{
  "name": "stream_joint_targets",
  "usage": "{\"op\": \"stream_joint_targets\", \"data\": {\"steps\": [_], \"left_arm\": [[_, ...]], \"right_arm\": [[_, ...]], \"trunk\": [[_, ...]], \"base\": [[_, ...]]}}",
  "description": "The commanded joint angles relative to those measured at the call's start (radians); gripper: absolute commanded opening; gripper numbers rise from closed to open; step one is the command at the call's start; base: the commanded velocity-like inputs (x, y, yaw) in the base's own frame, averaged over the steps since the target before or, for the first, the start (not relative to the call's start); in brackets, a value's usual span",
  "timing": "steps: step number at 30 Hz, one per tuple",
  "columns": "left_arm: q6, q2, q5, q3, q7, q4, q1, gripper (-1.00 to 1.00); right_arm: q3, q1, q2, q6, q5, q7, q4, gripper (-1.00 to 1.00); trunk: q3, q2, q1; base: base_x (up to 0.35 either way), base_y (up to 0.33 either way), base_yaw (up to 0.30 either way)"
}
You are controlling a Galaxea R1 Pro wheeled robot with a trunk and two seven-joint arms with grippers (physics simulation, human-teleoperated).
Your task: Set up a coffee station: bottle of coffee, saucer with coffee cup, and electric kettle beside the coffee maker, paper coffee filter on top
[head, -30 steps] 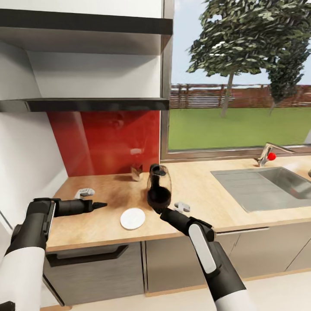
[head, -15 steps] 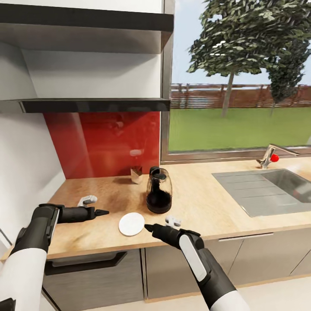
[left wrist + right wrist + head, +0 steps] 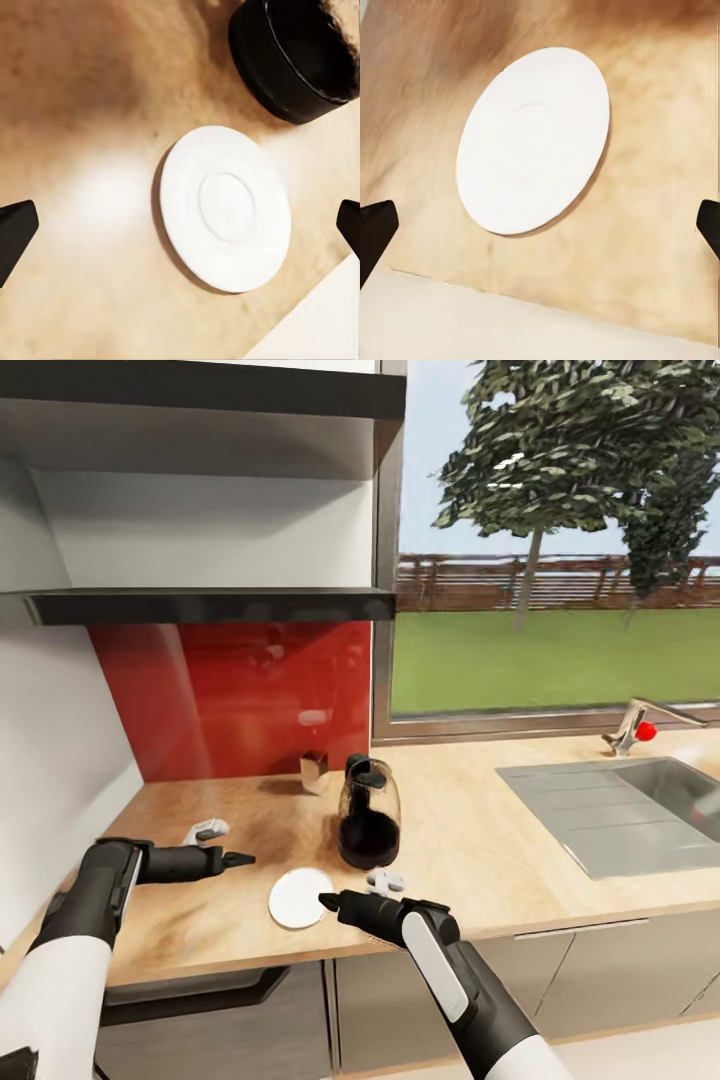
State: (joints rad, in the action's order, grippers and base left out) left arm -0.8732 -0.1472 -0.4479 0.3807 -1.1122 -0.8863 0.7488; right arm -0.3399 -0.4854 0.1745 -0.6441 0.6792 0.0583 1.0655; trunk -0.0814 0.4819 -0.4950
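A white saucer (image 3: pixel 300 897) lies flat near the counter's front edge; it also shows as the saucer (image 3: pixel 225 206) and the saucer (image 3: pixel 532 139) in the wrist views. Just behind it stands a glass jug with a black lid and dark lower half (image 3: pixel 367 815), whose base (image 3: pixel 300 60) appears in the left wrist view; whether it is the coffee maker or the kettle I cannot tell. My right gripper (image 3: pixel 325 901) is open at the saucer's right edge, low over the counter. My left gripper (image 3: pixel 243 858) is open to the saucer's left, empty.
Small white-grey objects lie on the wooden counter (image 3: pixel 480 840) at the left (image 3: pixel 207 828) and beside my right forearm (image 3: pixel 385 880). A small metallic box (image 3: pixel 315 770) sits against the red backsplash. A steel sink (image 3: pixel 620 810) with a faucet (image 3: pixel 640 725) is at right. Dark shelves (image 3: pixel 210 603) hang above.
My right gripper has drawn back from the jug's base and come down to the saucer's right edge. The camera has shifted, so the whole scene sits slightly differently.
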Motion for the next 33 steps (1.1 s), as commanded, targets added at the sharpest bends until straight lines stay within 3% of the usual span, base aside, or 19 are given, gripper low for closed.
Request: {"op": "stream_joint_targets", "data": {"steps": [1,7,14,19,23,26,33], "left_arm": [[-0.006,0.0,-0.01,0.003,-0.01,0.01,0.001,1.0],[-0.006,0.001,-0.009,0.004,-0.009,0.049,0.001,1.0],[-0.006,0.003,-0.008,0.004,-0.009,0.112,0.001,1.0],[-0.005,0.0,-0.008,0.006,-0.009,0.153,0.0,1.0],[-0.003,-0.001,-0.008,0.038,-0.01,0.17,0.0,1.0],[-0.001,-0.002,-0.008,0.068,-0.01,0.174,0.0,1.0],[-0.002,-0.002,-0.008,0.075,-0.011,0.175,0.001,1.0]], "right_arm": [[-0.001,-0.001,0.0,-0.003,0.008,0.006,0.001,1.0],[-0.001,-0.001,0.0,-0.004,0.008,0.001,0.0,1.0],[-0.002,-0.001,0.0,-0.005,0.007,-0.064,-0.037,1.0],[-0.002,-0.001,0.0,-0.005,0.006,-0.074,-0.043,1.0],[-0.007,-0.001,0.0,-0.005,0.006,-0.075,-0.044,1.0],[-0.044,-0.001,0.0,-0.004,0.007,-0.075,-0.044,1.0],[-0.057,-0.001,0.0,-0.003,0.008,-0.075,-0.044,1.0]], "trunk": [[-0.002,0.002,-0.001],[-0.002,0.002,-0.001],[-0.002,0.002,-0.001],[-0.002,0.002,-0.001],[-0.002,0.002,-0.001],[-0.002,0.002,-0.001],[-0.002,0.002,-0.001]], "base": [[0.273,0.0,0.0],[0.128,0.0,0.0],[0.009,0.0,0.0],[0.0,0.0,0.0],[0.0,0.0,0.0],[0.0,0.0,0.0],[0.036,0.0,0.0]]}}
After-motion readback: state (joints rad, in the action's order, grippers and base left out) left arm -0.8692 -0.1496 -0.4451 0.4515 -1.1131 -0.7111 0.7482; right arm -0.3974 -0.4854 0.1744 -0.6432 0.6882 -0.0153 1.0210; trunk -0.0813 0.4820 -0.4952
